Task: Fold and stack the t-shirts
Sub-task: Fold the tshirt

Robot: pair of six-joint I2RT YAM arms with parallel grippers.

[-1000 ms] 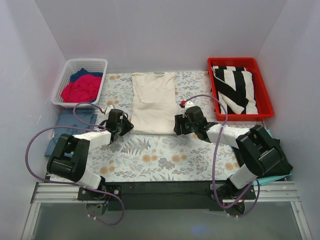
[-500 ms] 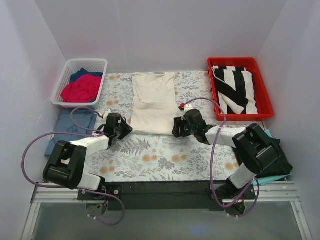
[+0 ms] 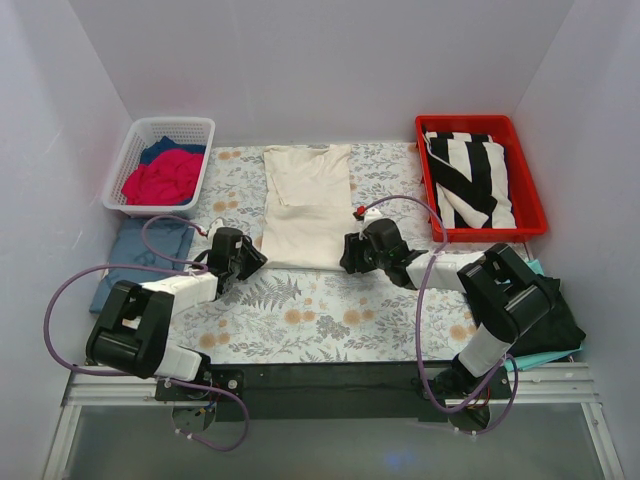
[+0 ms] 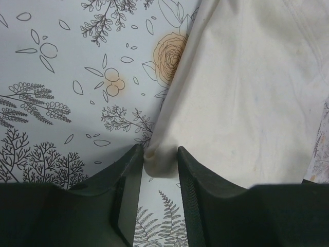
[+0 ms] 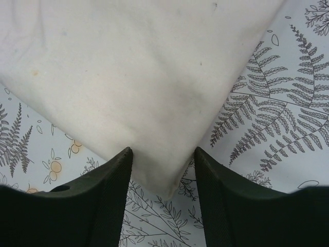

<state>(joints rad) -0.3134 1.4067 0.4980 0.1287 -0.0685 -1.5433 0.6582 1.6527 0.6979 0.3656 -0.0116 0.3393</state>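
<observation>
Both arms reach from the near edge of the table (image 3: 300, 312) toward its middle, and each ends at a near corner of the cream t-shirt (image 3: 307, 200). The left gripper (image 4: 159, 154) has its fingers apart on either side of the near-left corner. The cloth fills the gap there and looks slightly bunched. It does not seem to be pinched yet, though the wrist view is too close to be sure. The right gripper (image 5: 163, 157) also stands with its fingers apart. The near-right corner points down into the gap, and a sliver of table shows beside the cloth on either side.

The shirt lies flat as a narrow panel, sleeves already folded in. Its long axis runs from these two corners straight away to the collar, near the far edge. Each arm is nearer its own corner, so the shirt lies directly ahead of both sets of fingers.

My reading is that the next move is to close on both corners and carry the hem toward the collar, folding the shirt in half. There is bare table on both sides of the shirt and in front of it, so the lift has room.

Further off, a white basket (image 3: 172, 122) in the far-left corner holds a red shirt (image 3: 160, 178) and a navy one (image 3: 170, 150). A red tray (image 3: 429, 190) in the far-right corner holds a striped cloth (image 3: 470, 180). Both are well apart from the fold path.
</observation>
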